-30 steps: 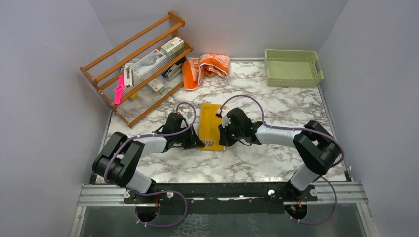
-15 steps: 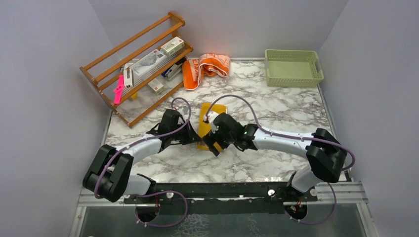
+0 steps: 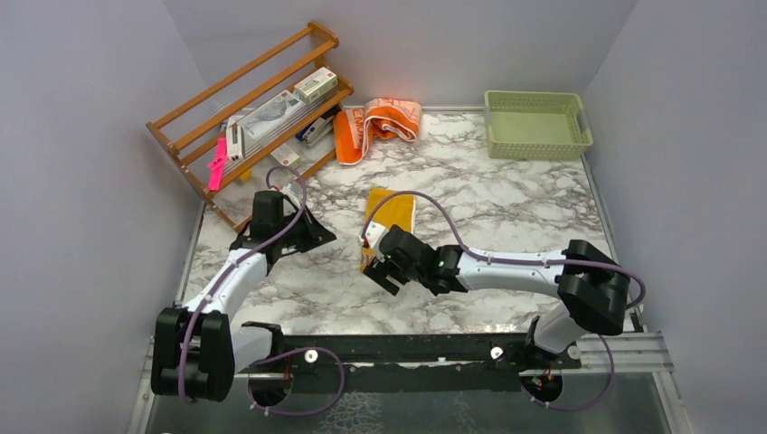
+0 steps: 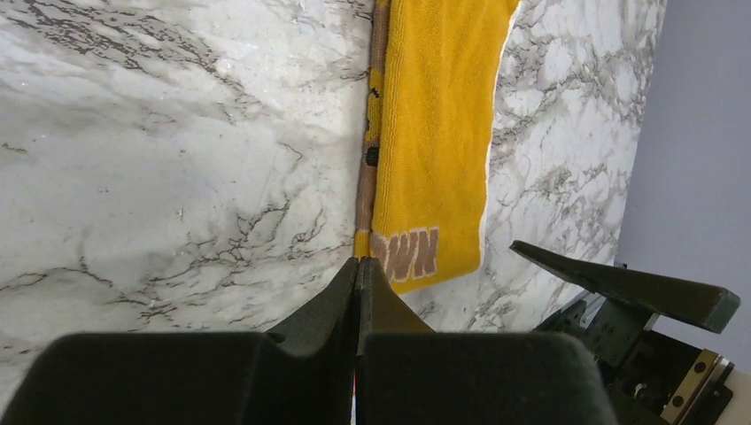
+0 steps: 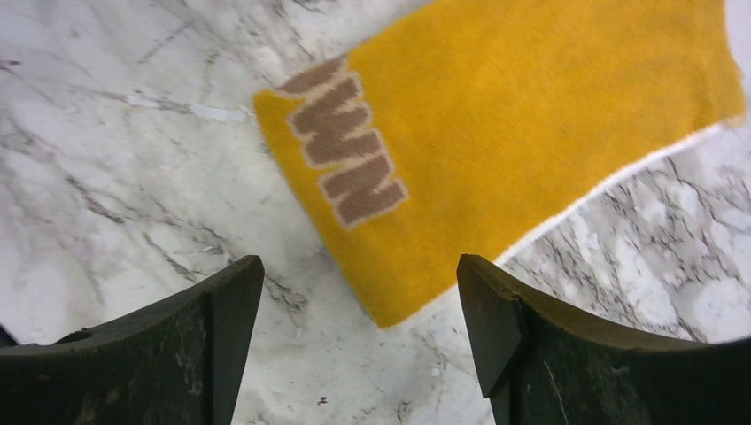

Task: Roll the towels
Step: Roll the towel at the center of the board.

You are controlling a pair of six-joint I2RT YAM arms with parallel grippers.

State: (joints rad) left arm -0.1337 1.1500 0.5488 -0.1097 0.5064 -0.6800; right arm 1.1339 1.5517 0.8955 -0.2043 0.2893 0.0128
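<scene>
A mustard-yellow towel (image 3: 391, 215) lies flat as a long folded strip in the middle of the table, its brown lettering at the near end (image 5: 345, 150). My right gripper (image 3: 378, 274) hovers just before that near end, open, with the towel's near corner (image 5: 390, 305) ahead of the gap between its fingers (image 5: 232, 305). My left gripper (image 3: 326, 238) is shut and empty, off to the towel's left, its tips (image 4: 359, 266) pointing at the strip's near left corner (image 4: 416, 257). The orange and peach towel (image 3: 378, 123) lies crumpled at the back.
A wooden rack (image 3: 194, 136) with boxes and a pink item (image 3: 217, 163) leans at the back left. A pale green basket (image 3: 535, 124) stands at the back right. The right gripper's finger (image 4: 620, 285) shows at the lower right of the left wrist view.
The left arm has drawn back to the left, away from the yellow towel, still shut. The right gripper has opened and moved to the towel's near end.
</scene>
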